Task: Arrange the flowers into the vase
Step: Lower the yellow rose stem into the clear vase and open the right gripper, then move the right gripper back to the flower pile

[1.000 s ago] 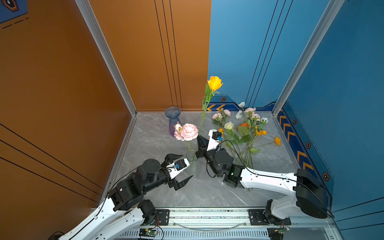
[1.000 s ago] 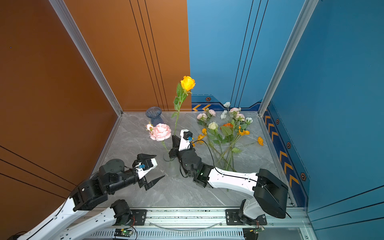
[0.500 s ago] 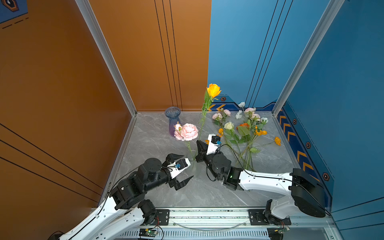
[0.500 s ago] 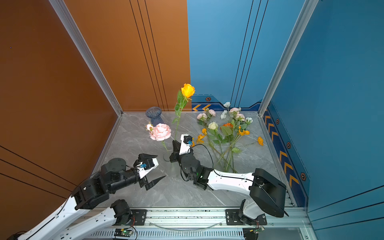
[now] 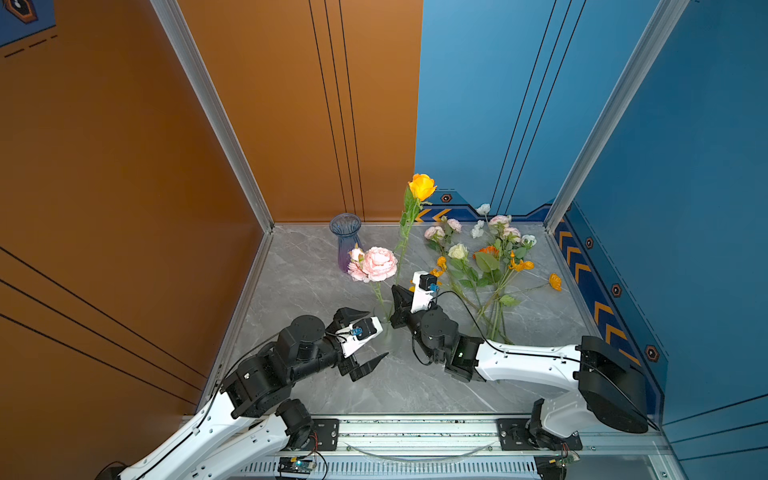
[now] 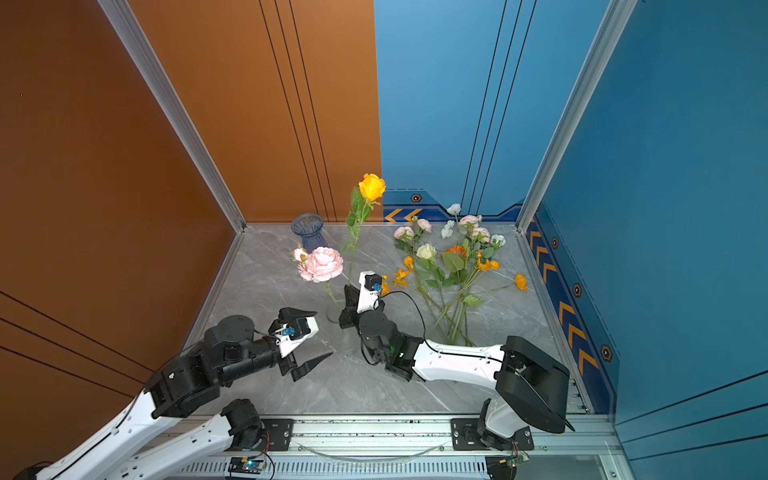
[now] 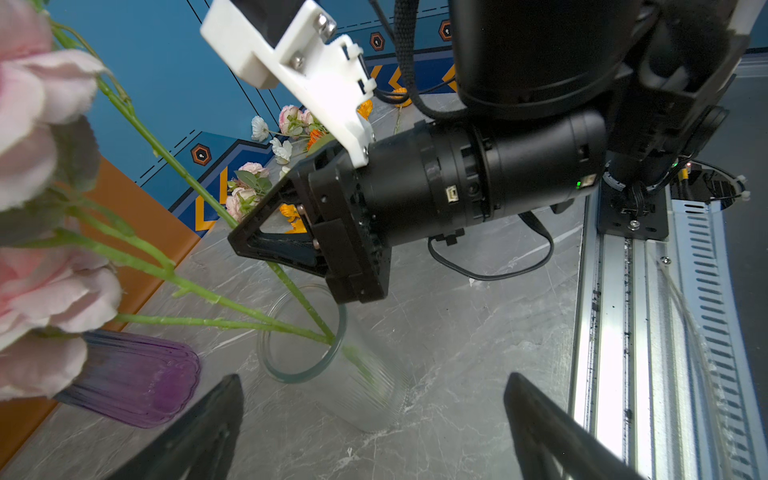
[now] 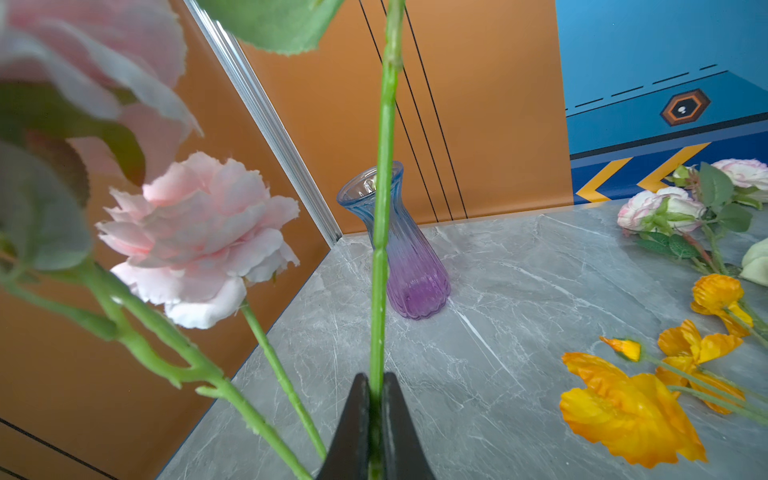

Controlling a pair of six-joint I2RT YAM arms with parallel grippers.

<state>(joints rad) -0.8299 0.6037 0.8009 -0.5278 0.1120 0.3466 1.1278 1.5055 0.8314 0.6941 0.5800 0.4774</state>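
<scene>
Right claw [image 8: 375, 380] clenched on a rose stem [image 8: 386, 124] over the clear vase [image 7: 374, 397].
The stem stands nearly upright, its foot already inside the vase mouth just below the claw (pink flowers lean there too); letting go looks next. Left claw [image 5: 377, 333] gapes empty just beside the vase. Other flowers [image 5: 486, 266] lie well to its right.

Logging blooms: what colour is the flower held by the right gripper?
Yellow-orange flower, clearest in a top view.
</scene>
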